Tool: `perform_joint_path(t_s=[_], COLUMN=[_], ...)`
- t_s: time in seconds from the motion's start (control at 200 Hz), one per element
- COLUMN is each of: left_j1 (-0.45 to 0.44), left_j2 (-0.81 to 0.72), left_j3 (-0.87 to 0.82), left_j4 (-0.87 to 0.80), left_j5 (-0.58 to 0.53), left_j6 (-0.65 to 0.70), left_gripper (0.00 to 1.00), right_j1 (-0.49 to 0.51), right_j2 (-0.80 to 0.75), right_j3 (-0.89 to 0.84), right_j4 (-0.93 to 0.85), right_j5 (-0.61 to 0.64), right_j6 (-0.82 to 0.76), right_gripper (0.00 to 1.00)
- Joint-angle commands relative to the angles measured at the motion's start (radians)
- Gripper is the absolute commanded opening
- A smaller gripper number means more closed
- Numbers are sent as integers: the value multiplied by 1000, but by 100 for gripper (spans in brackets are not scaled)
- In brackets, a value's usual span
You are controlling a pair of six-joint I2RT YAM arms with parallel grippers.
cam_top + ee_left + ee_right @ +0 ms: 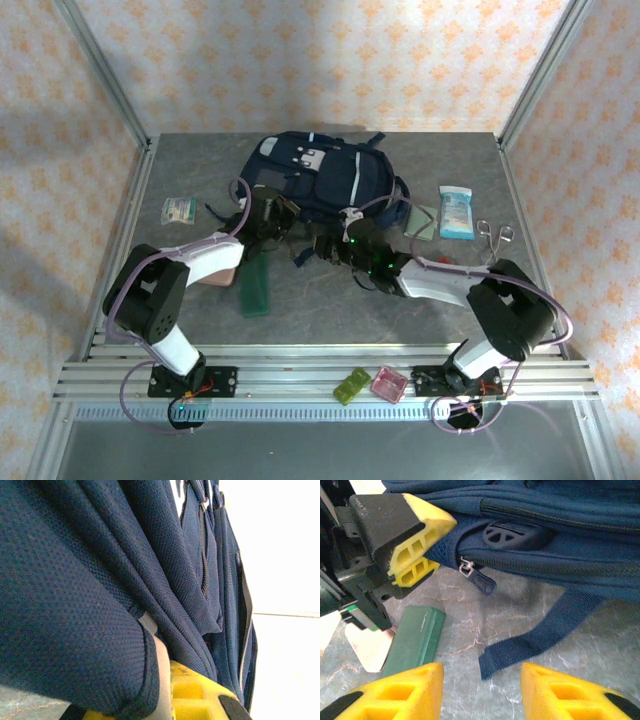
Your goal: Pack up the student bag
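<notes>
**A:** Jaws of the left gripper [419,550] are pressed together, clamped on a fold of navy mesh at the corner of the student bag [560,525].

**B:** Its wrist view agrees: a yellow finger [192,692] tucked right under the cloth, fabric bunched over it and rising away past the tips.

**A:** And the right gripper [480,695]?

**B:** Jaws apart, with nothing between them but bare grey table [470,622]. Just ahead of the gap, the loose end of a dark strap [535,637] lies flat. A little beyond that, a zipper pull [476,579] hangs at the bag's edge, close beside the left gripper's closed tips.

**A:** What about off to the side?

**B:** A green case [415,640] lies flat on the table, left of the open jaws and just below the closed ones.

**A:** From above, the bag sits on the far side of both grippers, with the left one at its near-left corner and the right one at its near edge.

**B:** Further out, right of the right jaws, there's a pale green card [422,220], a blue-and-white packet [457,212] and a small metal tool [493,232]. Left of the left jaws is a small clear packet [179,208].

**A:** Well behind both grippers, on the near rail, a green box [352,386] sits beside a pink box [389,383].
</notes>
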Motion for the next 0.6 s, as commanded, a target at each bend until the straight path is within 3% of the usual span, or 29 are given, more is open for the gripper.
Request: perform_joint_path(t_s=[0.0,0.225,0.46,0.596], left_j1=[-17,-19,-22,-25], left_j2=[-68,-81,-93,-95], left_j3=[68,75,72,69], left_j4=[50,53,73,89], left_j5=[62,73,91,99], left_j6=[-17,-29,-48,-60], left_gripper=[0,0,0,0], right_j1=[4,4,4,5], right_j2=[60,157,239,297], right_j3=[45,93,180,245], right_j4=[131,209,205,182], right_j5=[38,47,142,221], right_j6=[-55,-106,-130,-141], right_gripper=[45,46,47,41])
